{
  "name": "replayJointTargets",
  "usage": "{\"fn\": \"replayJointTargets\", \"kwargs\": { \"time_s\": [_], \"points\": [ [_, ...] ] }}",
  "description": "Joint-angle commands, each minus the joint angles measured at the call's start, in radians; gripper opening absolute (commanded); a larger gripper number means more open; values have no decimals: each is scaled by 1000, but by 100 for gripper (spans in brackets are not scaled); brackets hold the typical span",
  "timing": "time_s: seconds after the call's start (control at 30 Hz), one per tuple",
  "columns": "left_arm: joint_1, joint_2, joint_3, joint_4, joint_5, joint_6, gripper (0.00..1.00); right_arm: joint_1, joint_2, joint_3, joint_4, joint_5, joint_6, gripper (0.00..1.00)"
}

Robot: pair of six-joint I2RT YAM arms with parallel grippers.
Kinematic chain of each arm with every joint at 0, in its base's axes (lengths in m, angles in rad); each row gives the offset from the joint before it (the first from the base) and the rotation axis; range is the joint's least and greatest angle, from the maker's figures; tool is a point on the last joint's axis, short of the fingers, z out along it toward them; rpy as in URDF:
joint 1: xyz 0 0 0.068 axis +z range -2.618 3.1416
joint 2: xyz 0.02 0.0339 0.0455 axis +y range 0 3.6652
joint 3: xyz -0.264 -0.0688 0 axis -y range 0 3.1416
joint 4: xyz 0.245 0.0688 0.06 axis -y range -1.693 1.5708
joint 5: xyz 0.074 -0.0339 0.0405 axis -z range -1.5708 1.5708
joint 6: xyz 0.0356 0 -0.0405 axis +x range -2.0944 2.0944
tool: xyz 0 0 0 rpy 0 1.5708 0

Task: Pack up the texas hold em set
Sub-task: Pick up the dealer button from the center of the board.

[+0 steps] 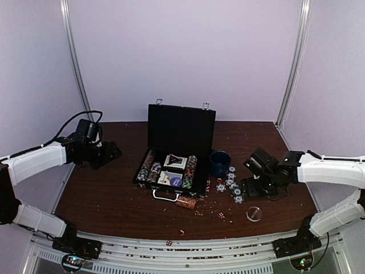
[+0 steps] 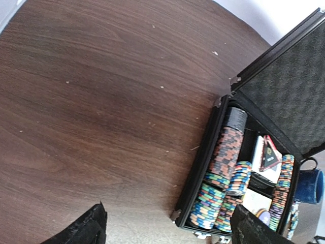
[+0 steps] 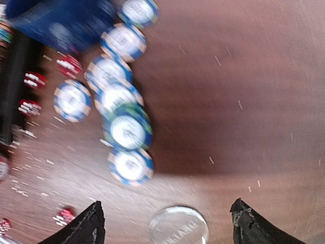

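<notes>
Black briefcase [image 1: 181,128] sat open mid-surface [image 1: 108,194], lid upright, with rows of striped chips [image 1: 149,165] and card decks [image 1: 174,161] inside. More loose chips [image 3: 127,129] and red dice [image 3: 68,65] lay right of it by a blue cup [image 1: 219,162]. The left jaws were wide and empty over bare wood left of the case. The right jaws were wide and empty above the loose chips.

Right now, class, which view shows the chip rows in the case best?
Left wrist: the chip rows are close and sharp in the open case. Top external shows them small; right wrist catches only a blurred edge.
</notes>
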Motion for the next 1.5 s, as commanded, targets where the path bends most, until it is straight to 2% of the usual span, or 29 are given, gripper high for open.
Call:
{"fn": "replayJointTargets", "kwargs": {
  "time_s": [0.0,0.13,0.27,0.5,0.93,1.13,1.47],
  "points": [
    [4,15,-12,60,51,-26,86,-6,-40,-68,-73,-38,131,88],
    [3,-20,-67,56,55,-46,85,-6,-71,-151,27,-113,138,94],
    [3,-22,-85,78,78,-19,85,8,-28,-166,76,-145,151,94],
    [4,64,46,-22,42,97,85,35,30,-169,77,-127,179,94],
    [3,103,35,-4,61,102,85,92,51,-205,27,-121,282,89],
    [3,64,-16,27,60,65,85,112,72,-214,12,-91,286,84],
    [3,56,-27,63,58,32,86,123,49,-225,26,-70,286,63]
  ]
}}
